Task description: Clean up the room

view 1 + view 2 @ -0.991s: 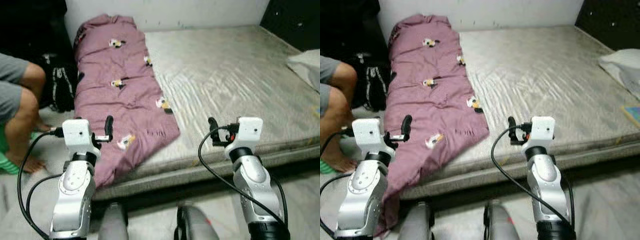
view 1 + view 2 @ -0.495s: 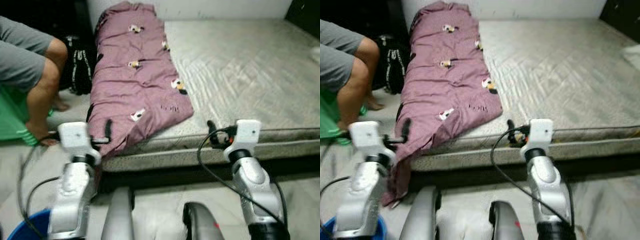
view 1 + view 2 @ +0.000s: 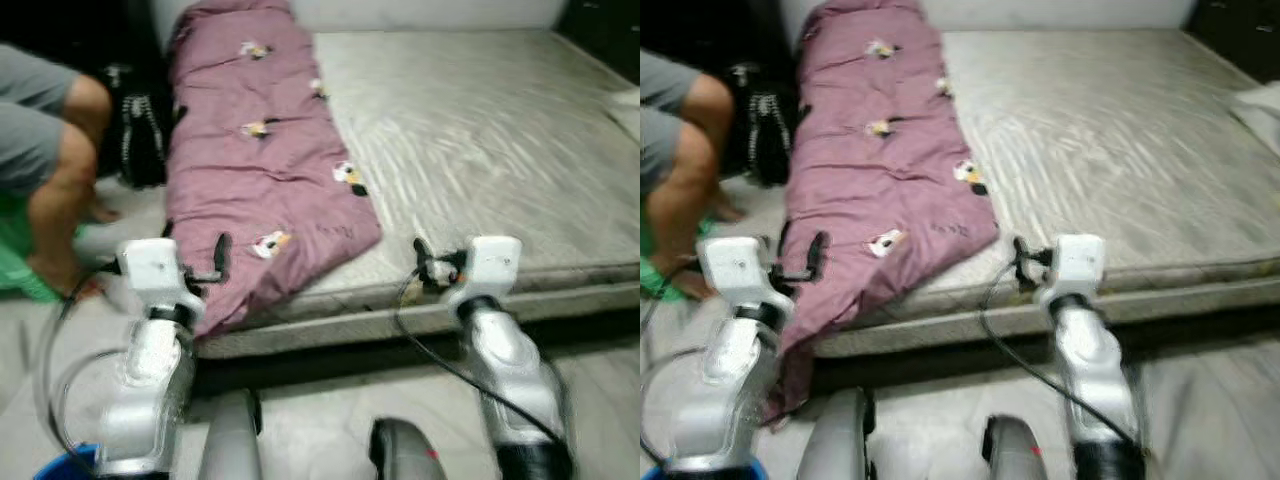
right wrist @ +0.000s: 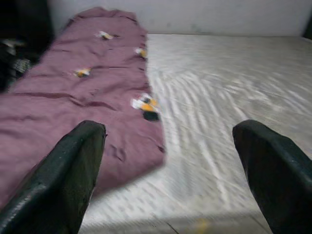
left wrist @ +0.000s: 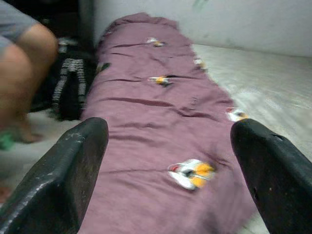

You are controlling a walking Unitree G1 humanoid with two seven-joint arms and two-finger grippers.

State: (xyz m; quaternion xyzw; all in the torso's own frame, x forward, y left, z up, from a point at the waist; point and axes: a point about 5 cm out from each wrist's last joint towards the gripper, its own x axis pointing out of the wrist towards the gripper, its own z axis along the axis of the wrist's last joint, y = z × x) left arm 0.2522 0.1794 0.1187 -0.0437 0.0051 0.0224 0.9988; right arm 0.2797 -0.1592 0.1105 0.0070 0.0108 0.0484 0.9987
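Grey mattress (image 3: 480, 160) fills the bed, bare across its right part; a mauve quilt (image 3: 260, 170) lies along its left side and droops over the near edge toward the floor. A seated person's legs (image 3: 55, 170) are beside a black bag (image 3: 140, 140). Left gripper (image 5: 170, 161) and right gripper (image 4: 168, 161) hover near that edge, fingers wide, holding nothing.
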